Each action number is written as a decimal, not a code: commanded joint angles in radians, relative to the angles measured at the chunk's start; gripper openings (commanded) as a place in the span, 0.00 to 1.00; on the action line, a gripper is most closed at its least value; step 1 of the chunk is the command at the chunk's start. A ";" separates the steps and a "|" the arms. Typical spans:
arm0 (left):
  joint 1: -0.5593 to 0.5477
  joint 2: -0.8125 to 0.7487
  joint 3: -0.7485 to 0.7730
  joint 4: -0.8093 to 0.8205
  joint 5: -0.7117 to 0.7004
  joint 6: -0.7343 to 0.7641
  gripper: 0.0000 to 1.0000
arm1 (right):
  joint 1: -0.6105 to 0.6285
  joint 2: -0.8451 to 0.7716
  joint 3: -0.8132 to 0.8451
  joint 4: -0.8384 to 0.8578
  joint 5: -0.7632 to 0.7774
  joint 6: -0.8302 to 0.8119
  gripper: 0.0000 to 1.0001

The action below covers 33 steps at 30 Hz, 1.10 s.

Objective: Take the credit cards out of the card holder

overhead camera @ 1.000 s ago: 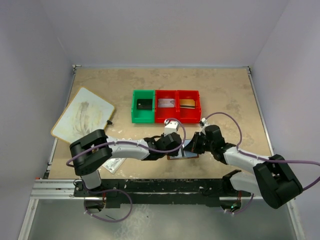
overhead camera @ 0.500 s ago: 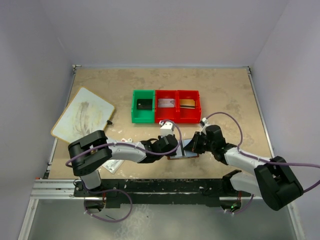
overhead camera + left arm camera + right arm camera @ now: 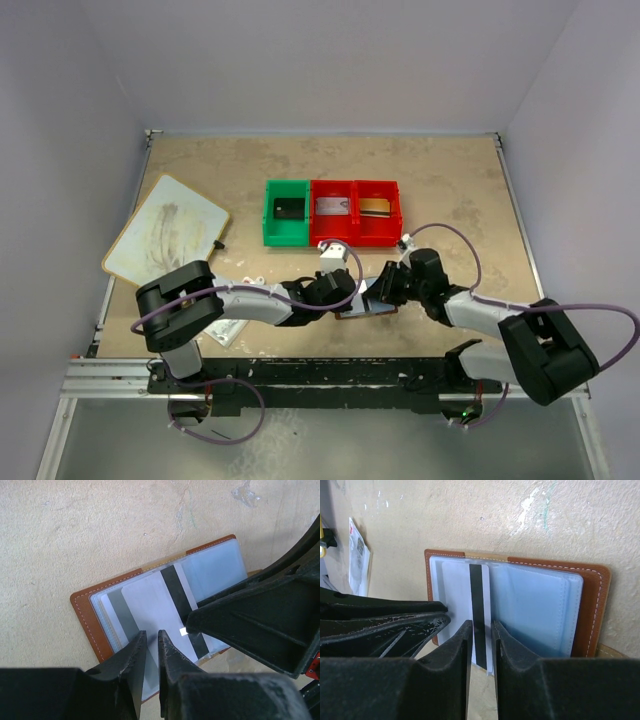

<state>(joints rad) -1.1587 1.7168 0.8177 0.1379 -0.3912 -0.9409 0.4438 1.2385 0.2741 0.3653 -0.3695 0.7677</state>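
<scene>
- The card holder (image 3: 84, 611) lies open on the counter (image 3: 75, 525), near its front edge, between both arms.
- A black-striped card (image 3: 479, 592) sticks partway out of its pocket.
- The right gripper (image 3: 480, 628) has just eased slightly apart over it. The left gripper (image 3: 151, 636) has narrowed almost together; whether it holds anything, I cannot tell.
- The pull is likely changing hands.

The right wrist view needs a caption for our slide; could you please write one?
Right hand poised over a black-striped card protruding from the open brown card holder.
</scene>
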 commanded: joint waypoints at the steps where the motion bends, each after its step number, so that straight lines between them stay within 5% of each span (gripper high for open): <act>1: 0.001 0.007 -0.034 -0.103 0.017 0.005 0.13 | 0.002 0.038 -0.004 0.090 -0.051 0.018 0.22; 7: 0.001 0.002 -0.035 -0.117 0.006 0.008 0.12 | 0.002 -0.009 -0.015 0.093 -0.028 0.042 0.00; 17: 0.001 0.006 -0.027 -0.126 0.002 0.020 0.11 | -0.009 -0.075 -0.021 0.019 0.032 0.028 0.00; 25: 0.001 0.030 -0.009 -0.118 0.027 0.032 0.10 | -0.009 -0.008 -0.026 0.161 -0.122 -0.005 0.20; 33: 0.001 0.030 -0.010 -0.118 0.031 0.031 0.09 | -0.008 0.111 -0.025 0.271 -0.160 0.025 0.25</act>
<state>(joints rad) -1.1587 1.7092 0.8162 0.1127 -0.4046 -0.9279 0.4294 1.2949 0.2424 0.5148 -0.4450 0.7788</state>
